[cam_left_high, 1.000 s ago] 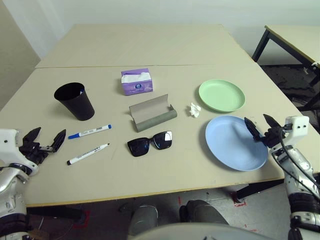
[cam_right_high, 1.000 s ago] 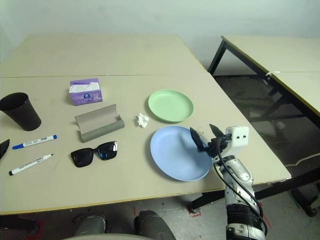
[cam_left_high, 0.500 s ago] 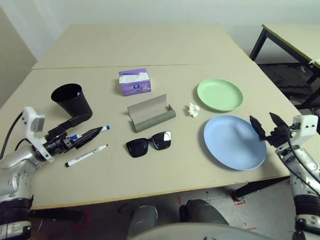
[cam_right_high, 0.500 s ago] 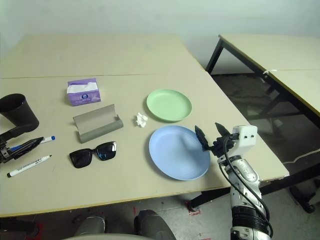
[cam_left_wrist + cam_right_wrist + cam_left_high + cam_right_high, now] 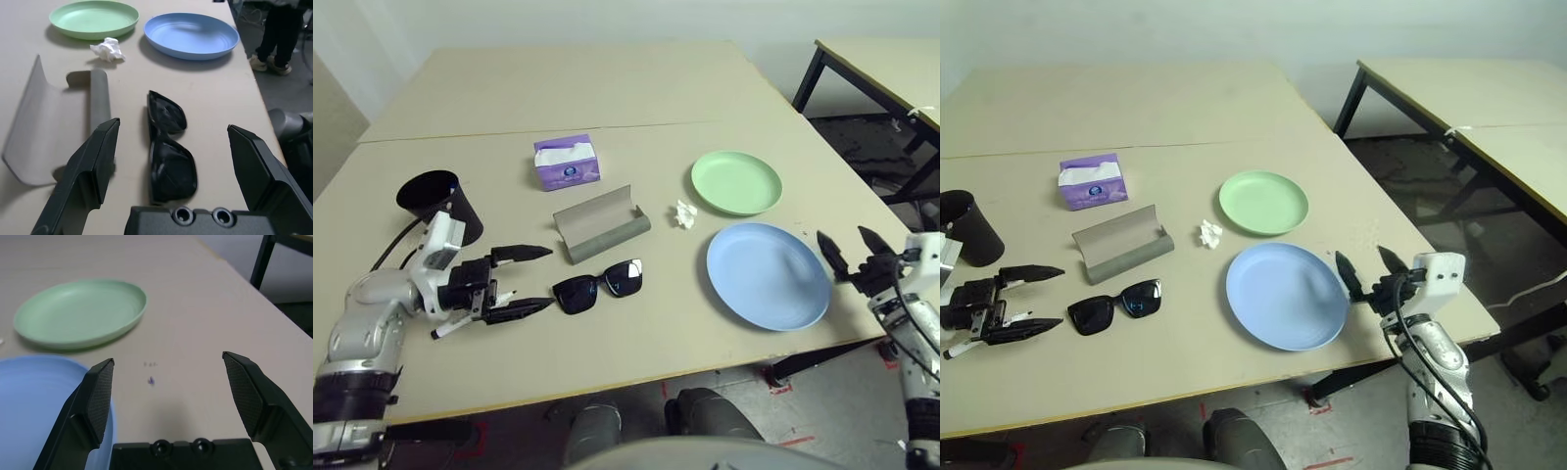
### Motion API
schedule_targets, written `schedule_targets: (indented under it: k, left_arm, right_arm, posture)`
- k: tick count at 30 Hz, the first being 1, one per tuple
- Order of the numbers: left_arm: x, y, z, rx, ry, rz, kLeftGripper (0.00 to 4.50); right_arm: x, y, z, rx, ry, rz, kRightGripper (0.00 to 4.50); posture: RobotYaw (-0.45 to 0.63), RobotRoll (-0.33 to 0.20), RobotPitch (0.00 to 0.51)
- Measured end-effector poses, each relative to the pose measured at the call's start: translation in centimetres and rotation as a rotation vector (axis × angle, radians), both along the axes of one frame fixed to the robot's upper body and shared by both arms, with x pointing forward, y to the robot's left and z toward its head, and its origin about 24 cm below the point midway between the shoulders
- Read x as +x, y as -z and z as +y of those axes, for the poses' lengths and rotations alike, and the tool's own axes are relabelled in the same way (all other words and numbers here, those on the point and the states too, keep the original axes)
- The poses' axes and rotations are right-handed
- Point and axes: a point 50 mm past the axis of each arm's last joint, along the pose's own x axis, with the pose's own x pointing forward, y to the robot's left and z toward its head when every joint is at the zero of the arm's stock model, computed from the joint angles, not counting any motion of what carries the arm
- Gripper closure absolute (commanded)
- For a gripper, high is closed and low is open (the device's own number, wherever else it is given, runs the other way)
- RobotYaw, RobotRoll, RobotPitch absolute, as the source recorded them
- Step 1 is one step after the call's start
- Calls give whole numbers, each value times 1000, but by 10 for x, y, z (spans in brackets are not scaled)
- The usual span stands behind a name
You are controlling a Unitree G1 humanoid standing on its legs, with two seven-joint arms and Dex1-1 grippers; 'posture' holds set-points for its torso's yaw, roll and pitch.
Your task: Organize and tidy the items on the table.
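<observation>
Nearest, at the table's (image 5: 636, 352) front left: left gripper (image 5: 530, 280), fingers spread wide, empty, pointing sideways toward the sunglasses (image 5: 598, 285) and stopping just short of them. Under and just behind that gripper, a white pen (image 5: 460, 324) lying on the tabletop, only its near end clear of the fingers; cap colour not readable. Second pen hidden behind the hand.

At the front right edge: right gripper (image 5: 859, 255), likewise wide open and empty, hovering off the rim of the blue plate (image 5: 767, 275) without touching it.

Mid-table: sunglasses lying flat, lenses up, just in front of the open grey-green case (image 5: 601, 223), apart from it. Blue plate to the right of both, near the front edge.

A little farther: black cup (image 5: 435, 200) upright at far left, behind the left forearm. Crumpled tissue (image 5: 683, 213) between the case and the green plate (image 5: 736, 182), touching neither. Green plate just behind the blue plate, rims close but apart.

Farthest of the items: purple tissue box (image 5: 566, 162), behind the case, white tissue showing at its top.

Beyond and to the right, a second table (image 5: 881, 61) with black legs.
</observation>
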Motion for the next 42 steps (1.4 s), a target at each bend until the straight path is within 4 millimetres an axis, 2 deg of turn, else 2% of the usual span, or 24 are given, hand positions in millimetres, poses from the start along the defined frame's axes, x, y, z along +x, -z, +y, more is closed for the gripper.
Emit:
schedule_targets:
  k: [4, 9, 15, 20, 29, 33, 42]
  left_arm:
    - [4, -1, -3, 0, -15, -9, 21]
    - [5, 0, -6, -2, -17, 3, 21]
    - [8, 0, -10, -2, -6, 8, 21]
    - [10, 8, -18, -15, 1, 23, 21]
    - [13, 6, -20, -17, -3, 9, 21]
    - [11, 8, -20, -13, -2, -2, 0]
    - [8, 12, -18, -12, -12, -16, 0]
  right_arm:
    - [-19, -1, 0, -52, -27, 215, 0]
    - [-38, -3, 9, 35, -172, 445, 0]
    - [-42, -12, 14, 115, -225, 556, 0]
    - [-42, -14, 21, 180, -258, 620, 0]
    - [-34, -20, 32, 262, -308, 683, 0]
    - [-30, -21, 35, 284, -325, 707, 930]
    - [-29, -20, 39, 308, -340, 732, 4222]
  posture:
    - [-137, 0, 71]
    - [-150, 0, 74]
    - [-160, 0, 78]
    - [-157, 0, 81]
    - [-139, 0, 72]
    - [-130, 0, 70]
    - [-119, 0, 62]
